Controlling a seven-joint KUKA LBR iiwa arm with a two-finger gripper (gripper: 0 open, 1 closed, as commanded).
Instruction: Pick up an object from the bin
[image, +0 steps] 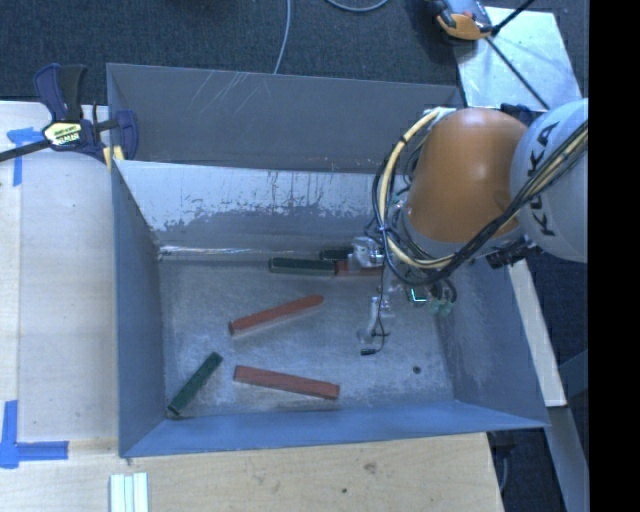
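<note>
The arm (470, 180) comes in from the right and its jaws hang low over bare floor in the right half of the bin (140, 300). Wide or narrow? Honestly can't tell from this angle. There are at least 6 things lying about. A dark green stick (300, 265) runs along the back wall, just behind the jaws. A brown stick (277, 314) sits tilted, near them on the left. A 2nd brown stick (286, 382) lies by the front wall, and a green stick (195, 384) is in the front left corner, well apart.
</note>
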